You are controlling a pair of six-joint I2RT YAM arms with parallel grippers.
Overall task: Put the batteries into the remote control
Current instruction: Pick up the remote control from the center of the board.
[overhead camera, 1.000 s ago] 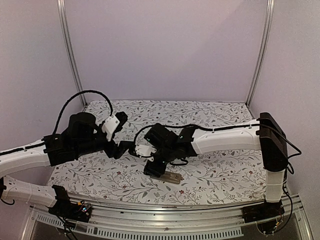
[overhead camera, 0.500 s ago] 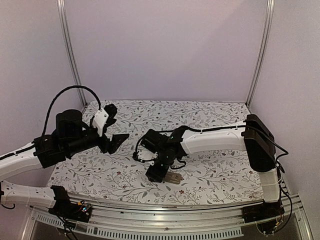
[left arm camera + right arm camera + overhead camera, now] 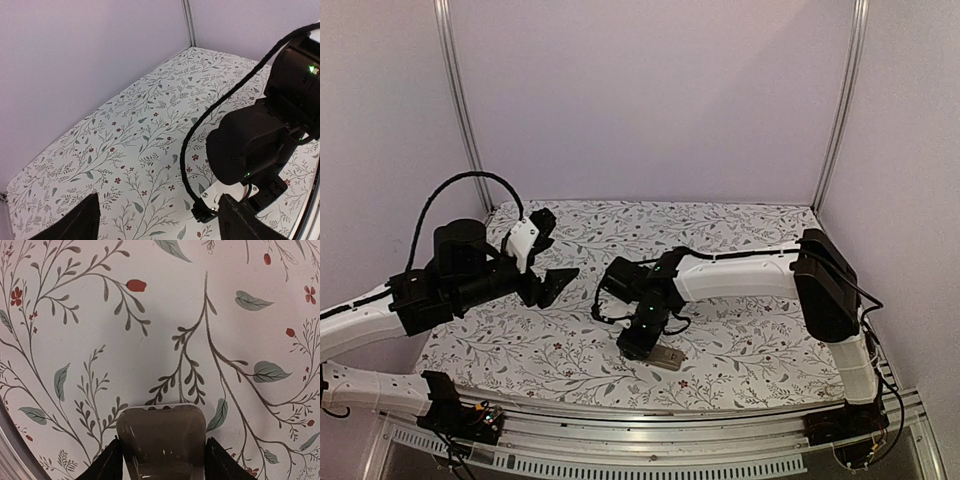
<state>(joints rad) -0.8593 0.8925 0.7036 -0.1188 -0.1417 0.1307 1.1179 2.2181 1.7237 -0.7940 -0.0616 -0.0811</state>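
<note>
- My left arm (image 3: 360, 320) comes in from the left edge and is lifted off the table, with its wrist over the left part of the flowered cloth (image 3: 740, 230).
- The left gripper (image 3: 558, 250) is released. In the left wrist view its two dark fingertips (image 3: 75, 222) stand far apart at the bottom of the picture, and I see only the leaf-and-berry cloth between them. It hangs above the cloth and touches nothing.
- Just past that claw, the left wrist view shows the dark wrist housing of the right arm (image 3: 250, 145), small green lights lit on it, and a black cable (image 3: 192, 150) looping down beside it.
- The right gripper (image 3: 642, 345) is down at the cloth near the front middle of the table, well apart from the left claw.
- The remote control (image 3: 668, 356) lies flat on the cloth right there. Its tan-grey side faces up, and one end sticks out from under the claw toward the near right.
- From the right wrist camera, the remote's rounded end (image 3: 162, 440) sits squarely between the fingers (image 3: 107, 462). Each one lies flush against a long side and I see no gap, so I read this claw as grasping the remote control across its width.
- The remote rests on the cloth and is not lifted.
- My right arm (image 3: 750, 275) stretches across from its base at the near right corner, with the white forearm level over the table.
</note>
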